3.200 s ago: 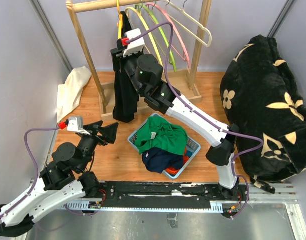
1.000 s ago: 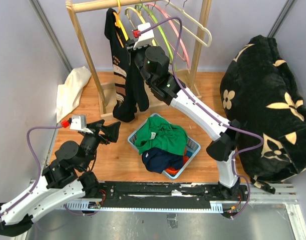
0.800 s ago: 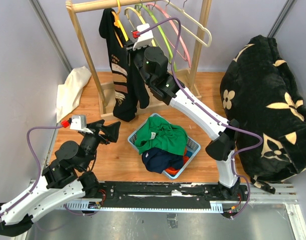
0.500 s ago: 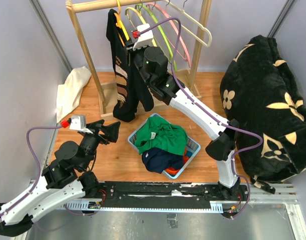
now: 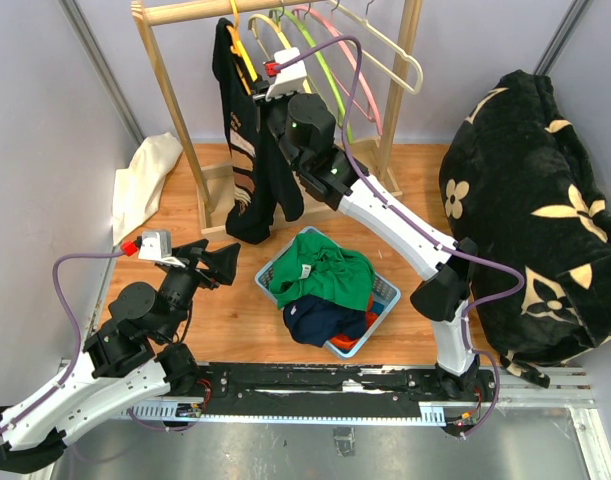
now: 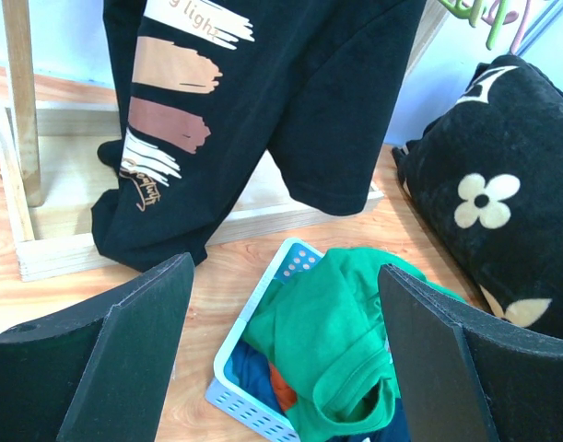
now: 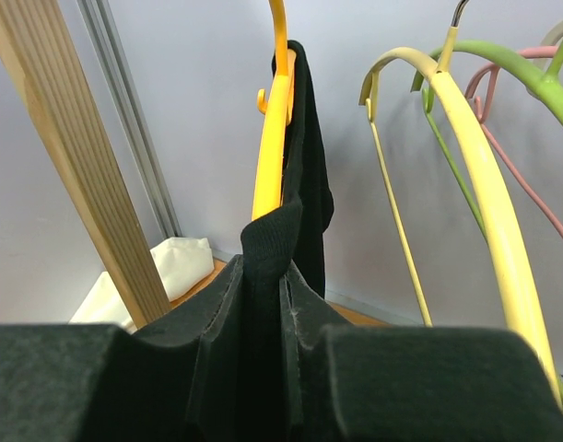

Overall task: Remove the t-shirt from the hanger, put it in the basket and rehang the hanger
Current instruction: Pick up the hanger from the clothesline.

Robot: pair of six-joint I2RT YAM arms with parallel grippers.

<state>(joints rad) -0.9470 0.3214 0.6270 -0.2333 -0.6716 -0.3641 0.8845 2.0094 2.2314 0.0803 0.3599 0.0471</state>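
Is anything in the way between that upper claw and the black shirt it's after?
Nothing visible: the right gripper is already pinching the black t-shirt by its fabric, right beside the orange hanger. The shirt is draped over that hanger, and a yellow hanger hangs close alongside.

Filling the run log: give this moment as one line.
right gripper: shut on black t-shirt | black t-shirt: on orange hanger | left gripper: open, apart

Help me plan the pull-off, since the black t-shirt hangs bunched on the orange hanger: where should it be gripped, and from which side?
Grip the ribbed edge, likely the collar, of the black t-shirt just beside the orange hanger, coming from the near side of the rack. That fold stands thick and reachable there; the right end effector is closed on it.
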